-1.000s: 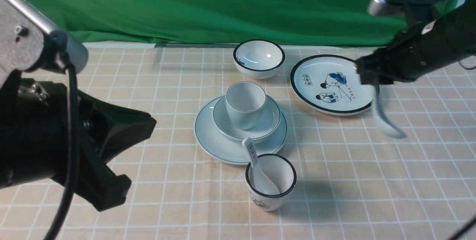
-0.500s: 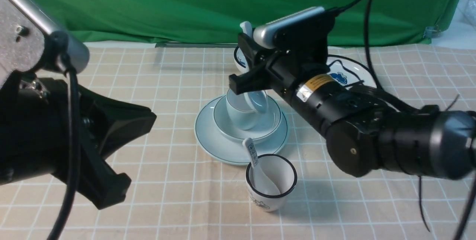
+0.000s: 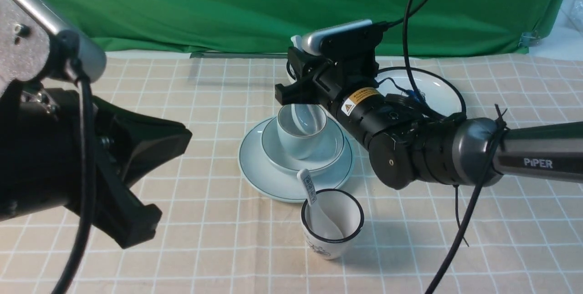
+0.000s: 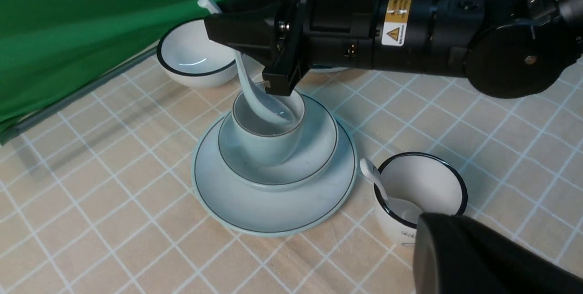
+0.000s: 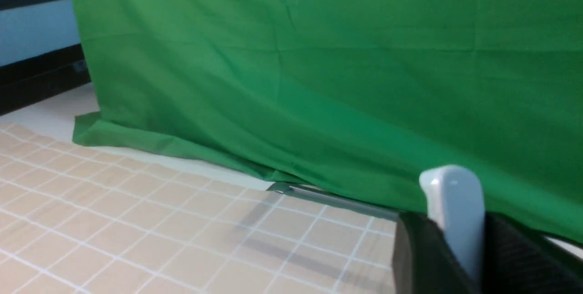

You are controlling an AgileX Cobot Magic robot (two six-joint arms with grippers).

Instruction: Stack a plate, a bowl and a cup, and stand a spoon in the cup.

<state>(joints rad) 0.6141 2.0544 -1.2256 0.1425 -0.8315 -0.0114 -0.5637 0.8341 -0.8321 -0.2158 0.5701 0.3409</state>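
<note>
Your right end effector [image 4: 241,57] gripped the spoon [image 4: 247,87], tilted inside the cup [image 4: 268,146]; a careless release could tip that cup over.

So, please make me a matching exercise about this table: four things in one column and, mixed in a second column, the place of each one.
Things
1. plain spoon
2. pale cup
3. pale bowl
4. black-rimmed cup

Places
a. sits on the pale plate
b. holds a blue-printed spoon
c. held in the right gripper, its scoop end down inside the pale cup
d. stands in the pale bowl

Pairs: 1-c, 2-d, 3-a, 4-b
</note>
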